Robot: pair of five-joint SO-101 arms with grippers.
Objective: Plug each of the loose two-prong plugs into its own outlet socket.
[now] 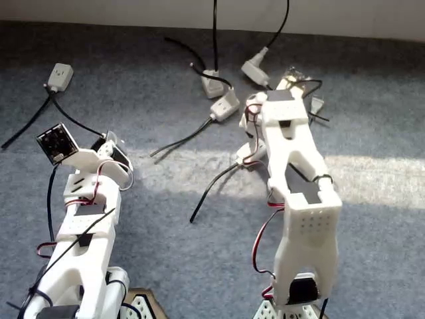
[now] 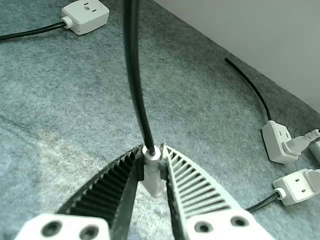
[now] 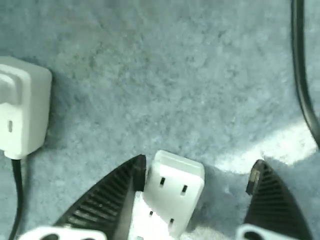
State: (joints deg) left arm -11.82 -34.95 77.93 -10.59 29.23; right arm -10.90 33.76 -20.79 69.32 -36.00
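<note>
The left jaws are clamped shut on a white two-prong plug (image 2: 153, 177) at the near left of the grey carpeted counter (image 2: 65, 110), its black cord (image 2: 135, 75) leading away from the tips. A free outlet socket (image 2: 85, 15) lies at the far left. The right jaws stand wide open around another socket block (image 3: 172, 187), right of centre. The block touches one finger and is clear of the other.
</note>
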